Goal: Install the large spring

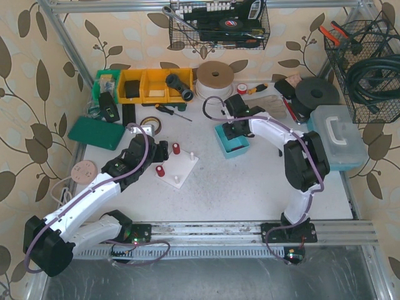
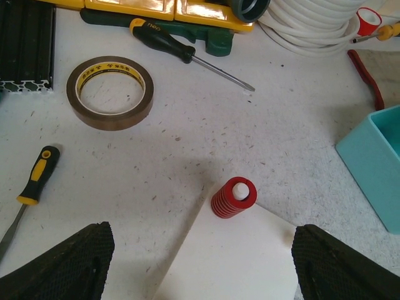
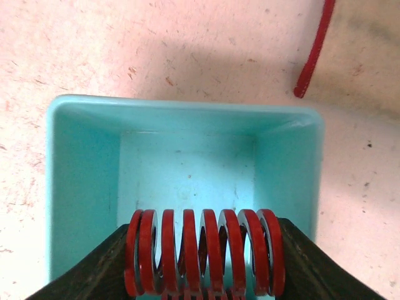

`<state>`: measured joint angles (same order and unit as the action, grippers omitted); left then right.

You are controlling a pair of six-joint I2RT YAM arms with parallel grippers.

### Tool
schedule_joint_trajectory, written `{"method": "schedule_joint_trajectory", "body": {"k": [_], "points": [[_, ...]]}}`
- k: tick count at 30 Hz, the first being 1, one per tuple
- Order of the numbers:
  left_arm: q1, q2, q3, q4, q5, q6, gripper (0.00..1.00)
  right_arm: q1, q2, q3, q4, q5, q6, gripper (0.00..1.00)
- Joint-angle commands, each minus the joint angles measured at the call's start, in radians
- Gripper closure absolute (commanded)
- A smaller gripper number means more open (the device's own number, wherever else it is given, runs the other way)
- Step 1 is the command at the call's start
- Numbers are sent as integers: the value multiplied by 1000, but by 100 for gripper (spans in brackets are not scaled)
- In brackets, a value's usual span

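My right gripper is shut on the large red spring, holding it sideways by its two ends just above the teal bin. In the top view this gripper hovers over the bin. The white baseplate lies left of the bin, with two smaller red springs standing on it and two bare white pegs. My left gripper is open and empty above the plate, near a small red spring on its peg.
A brown tape roll and two screwdrivers lie left of and behind the plate. Yellow bins, a white hose coil, a green case and a grey toolbox ring the work area.
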<state>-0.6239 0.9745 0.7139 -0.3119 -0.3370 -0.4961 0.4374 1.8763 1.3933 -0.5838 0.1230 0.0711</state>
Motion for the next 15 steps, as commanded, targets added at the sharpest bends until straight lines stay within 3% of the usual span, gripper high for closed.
{"method": "schedule_joint_trajectory", "body": {"k": [1, 9, 15], "points": [[-8, -9, 13, 49, 32, 34, 20, 1, -106, -13, -16, 0, 16, 76], [-8, -21, -3, 252, 255, 310, 29, 0, -311, -68, 0, -185, 132, 78], [-8, 4, -92, 582, 475, 462, 33, 6, -408, -137, 75, -455, 312, 79]]}}
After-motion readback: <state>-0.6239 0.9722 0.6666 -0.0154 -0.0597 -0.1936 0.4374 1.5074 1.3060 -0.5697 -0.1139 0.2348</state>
